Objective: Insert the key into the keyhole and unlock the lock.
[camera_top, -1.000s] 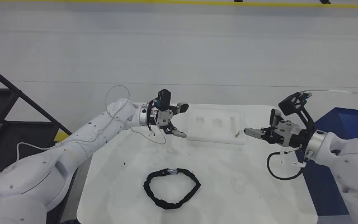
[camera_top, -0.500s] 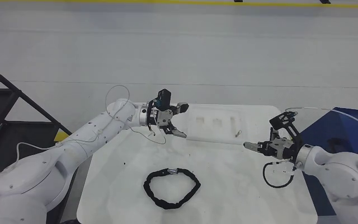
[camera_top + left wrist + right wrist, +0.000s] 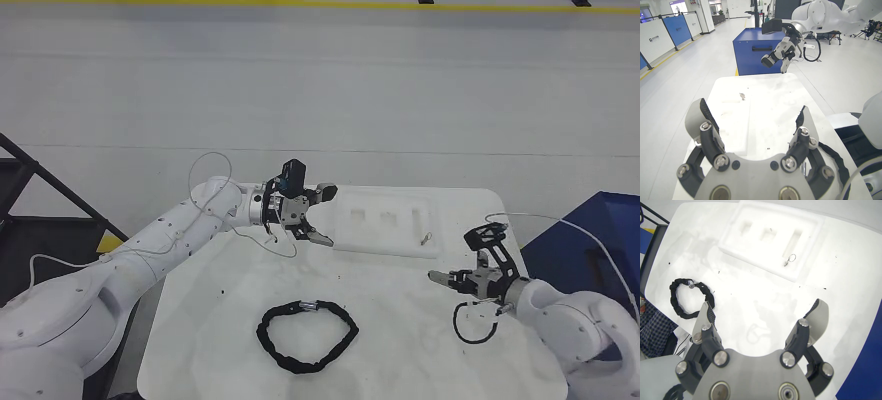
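Lower the open, empty right hand [image 3: 762,306] straight over the small silver ringed key [image 3: 786,263] in the end slot of the white foam tray [image 3: 753,257], pinching its head squarely.

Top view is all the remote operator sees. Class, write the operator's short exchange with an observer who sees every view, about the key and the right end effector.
Operator: Is that speck on the foam tray the key?
Observer: Yes. The right wrist view shows the key with a ring, lying at one end of the foam tray's long recess.
Operator: Is the right end effector holding anything?
Observer: No. Its fingers are spread wide, nothing between them.
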Controlling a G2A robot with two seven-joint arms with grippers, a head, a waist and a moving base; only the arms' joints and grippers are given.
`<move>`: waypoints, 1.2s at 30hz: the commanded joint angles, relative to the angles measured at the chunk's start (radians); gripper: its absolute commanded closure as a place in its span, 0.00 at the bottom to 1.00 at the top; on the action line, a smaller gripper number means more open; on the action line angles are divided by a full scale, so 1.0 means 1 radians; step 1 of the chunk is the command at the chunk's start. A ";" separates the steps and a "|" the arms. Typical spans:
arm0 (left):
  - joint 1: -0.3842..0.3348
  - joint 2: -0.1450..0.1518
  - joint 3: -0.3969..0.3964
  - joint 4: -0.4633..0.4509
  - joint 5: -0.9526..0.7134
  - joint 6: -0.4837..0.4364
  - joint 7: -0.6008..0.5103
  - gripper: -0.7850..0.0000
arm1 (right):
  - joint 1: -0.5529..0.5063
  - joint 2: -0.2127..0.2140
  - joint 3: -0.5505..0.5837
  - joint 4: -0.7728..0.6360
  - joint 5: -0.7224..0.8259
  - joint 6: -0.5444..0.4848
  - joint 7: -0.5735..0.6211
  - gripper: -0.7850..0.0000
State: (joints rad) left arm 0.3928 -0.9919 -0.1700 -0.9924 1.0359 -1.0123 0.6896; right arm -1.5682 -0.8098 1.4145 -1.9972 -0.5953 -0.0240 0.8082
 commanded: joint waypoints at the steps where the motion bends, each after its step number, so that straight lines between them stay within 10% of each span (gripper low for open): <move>1: 0.000 0.000 0.000 0.000 0.000 0.000 0.000 0.00 | 0.038 -0.007 -0.039 0.017 -0.019 0.022 -0.007 0.00; 27: 0.000 0.000 0.000 0.000 0.000 0.000 0.000 0.00 | 0.717 -0.177 -0.541 0.687 0.103 0.007 0.187 0.00; 36: 0.000 0.000 0.000 0.000 0.000 0.000 0.000 0.00 | 0.792 -0.220 -0.595 0.821 0.149 0.030 0.211 0.55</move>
State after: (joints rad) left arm 0.3928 -0.9919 -0.1700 -0.9924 1.0359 -1.0123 0.6896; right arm -0.7840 -1.0252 0.8240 -1.1915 -0.4532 0.0039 1.0145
